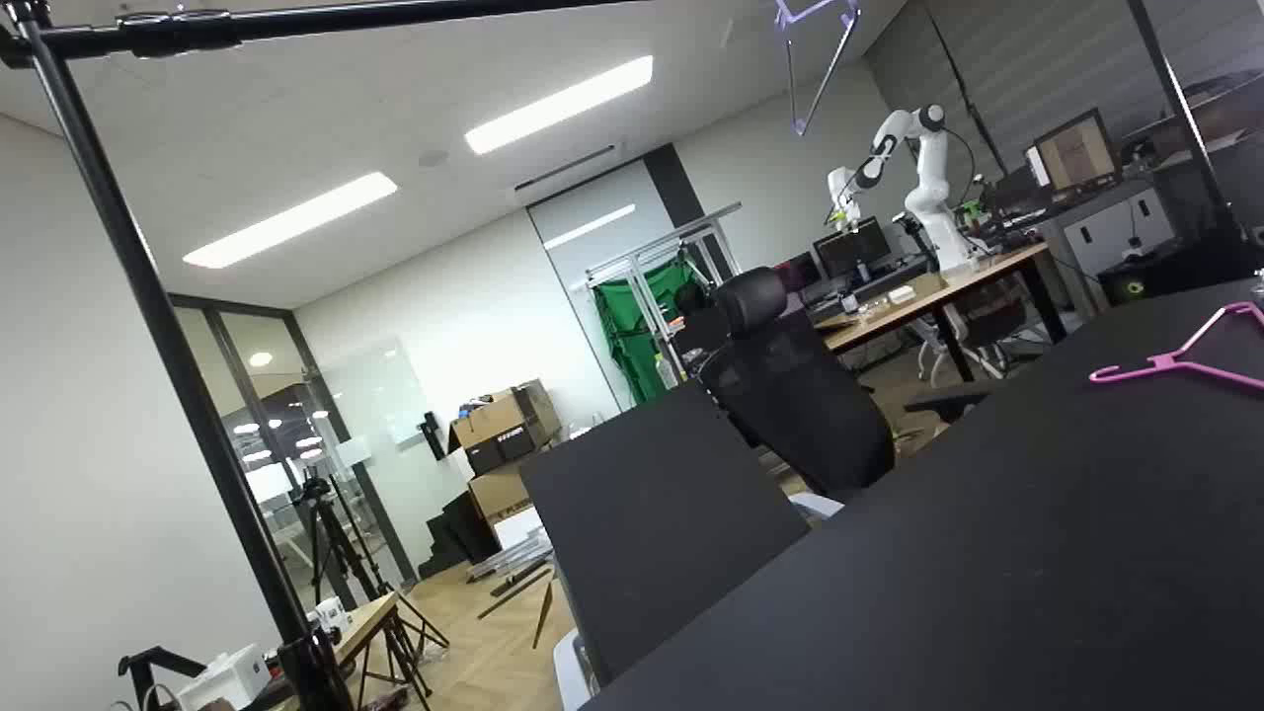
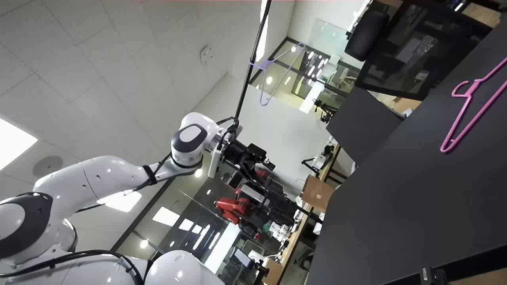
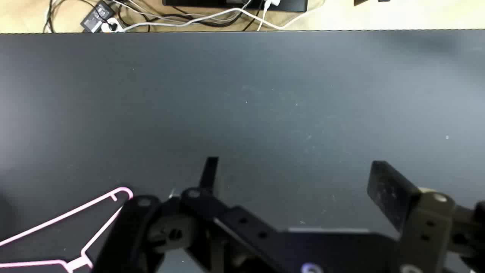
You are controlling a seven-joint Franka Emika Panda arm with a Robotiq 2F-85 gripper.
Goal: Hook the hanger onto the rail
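The pink hanger (image 2: 471, 90) lies flat on the black table in both exterior views; it is cut by the right edge in this exterior view (image 1: 1167, 362). It shows at the lower left of the wrist view (image 3: 77, 261), partly hidden by a finger. The black rail (image 1: 395, 17) runs across the top left; it also shows in an exterior view (image 2: 242, 97), passing behind the arm. My gripper (image 3: 295, 161) is open and empty, pointing down at the table, with the hanger to its left. It hangs near the rail, well above the table, in an exterior view (image 2: 259, 170).
A lilac hanger (image 2: 266, 64) hangs on the rail; it also shows at the top of an exterior view (image 1: 799, 126). A slanting black pole (image 1: 188, 395) joins the rail's end. An office chair (image 1: 790, 395) stands beyond the black table (image 3: 246, 113). Cables (image 3: 189, 23) lie past its edge.
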